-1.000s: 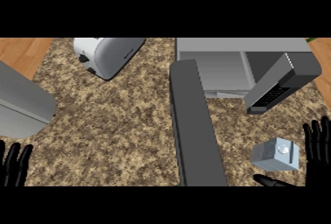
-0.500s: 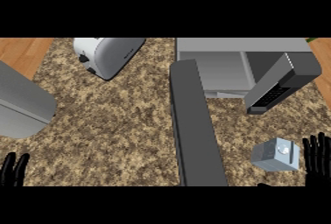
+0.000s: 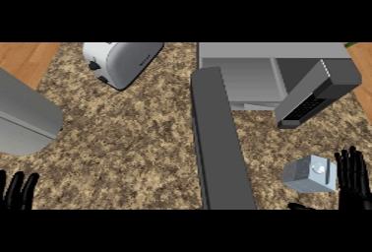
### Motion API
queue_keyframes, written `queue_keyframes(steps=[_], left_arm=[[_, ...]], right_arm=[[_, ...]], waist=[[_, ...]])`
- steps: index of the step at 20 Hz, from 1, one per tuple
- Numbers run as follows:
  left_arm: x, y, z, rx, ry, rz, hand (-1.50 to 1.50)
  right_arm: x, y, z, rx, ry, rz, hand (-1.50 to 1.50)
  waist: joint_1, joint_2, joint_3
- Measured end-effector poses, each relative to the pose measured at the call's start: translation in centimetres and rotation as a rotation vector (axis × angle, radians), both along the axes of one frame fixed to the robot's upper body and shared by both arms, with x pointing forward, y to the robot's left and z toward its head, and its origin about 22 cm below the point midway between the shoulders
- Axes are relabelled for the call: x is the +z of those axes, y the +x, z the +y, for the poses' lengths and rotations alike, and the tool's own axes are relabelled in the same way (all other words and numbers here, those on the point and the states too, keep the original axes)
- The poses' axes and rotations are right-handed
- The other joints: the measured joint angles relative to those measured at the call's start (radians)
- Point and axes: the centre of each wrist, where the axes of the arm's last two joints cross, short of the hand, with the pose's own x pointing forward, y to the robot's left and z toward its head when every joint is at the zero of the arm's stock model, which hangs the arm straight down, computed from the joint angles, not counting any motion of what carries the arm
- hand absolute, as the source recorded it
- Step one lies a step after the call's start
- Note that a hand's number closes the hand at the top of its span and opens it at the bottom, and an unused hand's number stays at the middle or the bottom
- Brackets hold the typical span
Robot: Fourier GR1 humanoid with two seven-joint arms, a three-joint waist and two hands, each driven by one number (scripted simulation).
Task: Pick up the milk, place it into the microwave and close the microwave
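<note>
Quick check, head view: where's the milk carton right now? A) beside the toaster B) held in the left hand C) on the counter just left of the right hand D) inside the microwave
C: the milk carton stands on the counter beside the open right hand, outside the microwave, far from the toaster and the left hand.

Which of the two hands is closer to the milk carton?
The right hand, open right beside the milk carton; the left hand rests at the far lower-left corner.
</note>
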Motion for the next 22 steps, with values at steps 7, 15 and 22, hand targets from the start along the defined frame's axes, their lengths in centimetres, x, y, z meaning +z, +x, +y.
queue_keyframes(steps=[7,15,22], left_arm=[[0.1,-0.7,0.9,-0.003,-0.001,0.001,-1.5],[0.2,-0.4,0.8,0.001,-0.005,0.007,-1.5],[-0.1,-0.2,1.3,0.003,-0.006,0.005,-1.5]], right_arm=[[-2.4,1.7,-1.0,-0.031,-0.013,0.011,-1.5],[-5.3,2.2,-4.2,-0.157,-0.096,0.086,-1.5],[-7.4,1.6,-6.1,-0.053,-0.016,0.095,-1.5]], waist=[[0.004,0.0,0.0],[0.004,0.001,0.001],[0.004,0.002,0.001]])
